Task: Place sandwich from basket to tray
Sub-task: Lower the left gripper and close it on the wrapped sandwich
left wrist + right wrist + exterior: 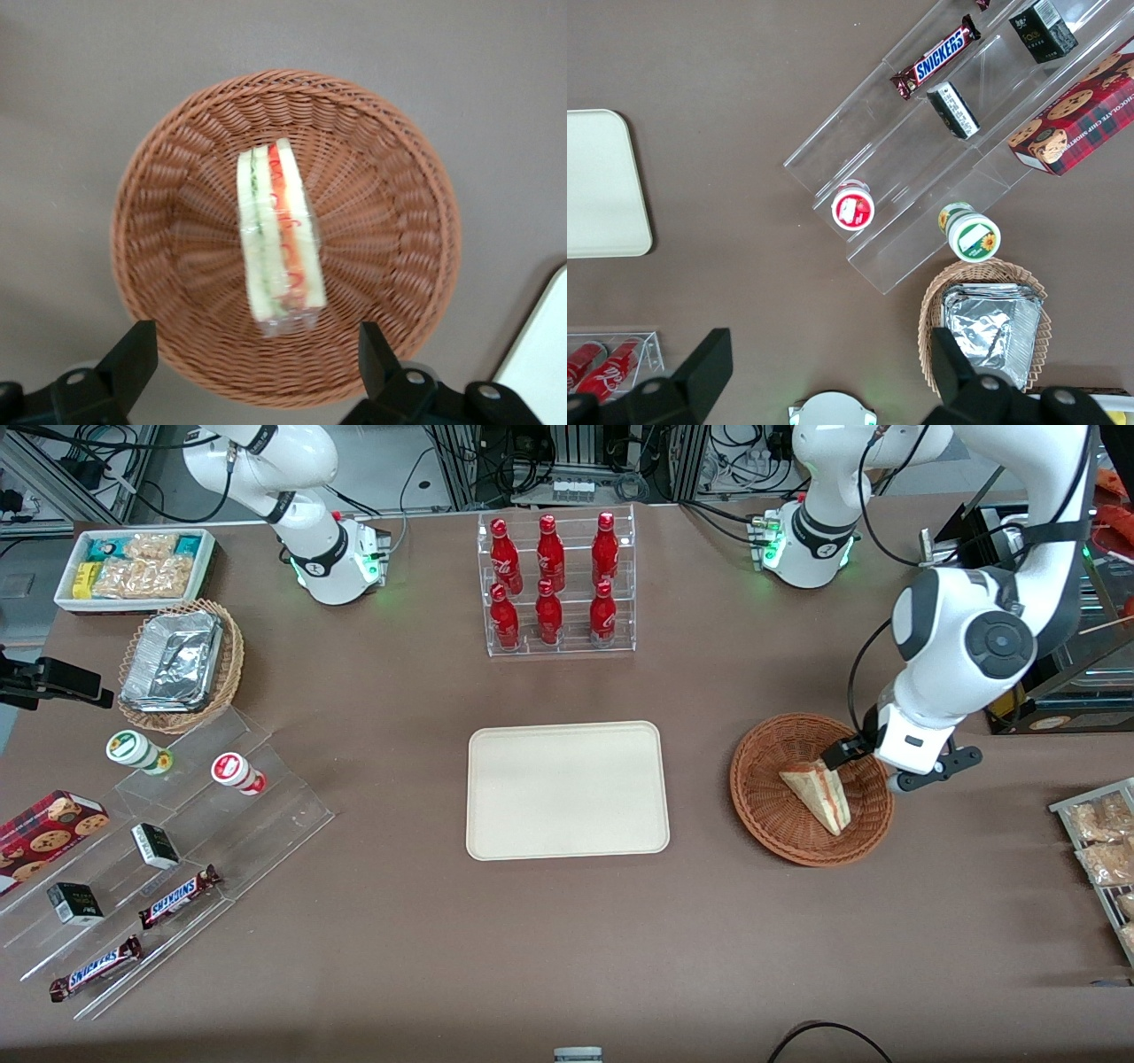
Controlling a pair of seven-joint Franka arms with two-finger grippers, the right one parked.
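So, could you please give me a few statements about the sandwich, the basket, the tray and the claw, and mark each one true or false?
1. The sandwich lies inside the reddish-brown basket. True.
2. The claw is shut on the sandwich. False: its fingers are spread open above the basket, and nothing is between them.
3. The tray holds nothing. True.
4. The sandwich is unwrapped. False: a clear wrapping shows around it in the left wrist view.
5. The basket rests on the tray. False: it sits on the table beside the tray, toward the working arm's end.
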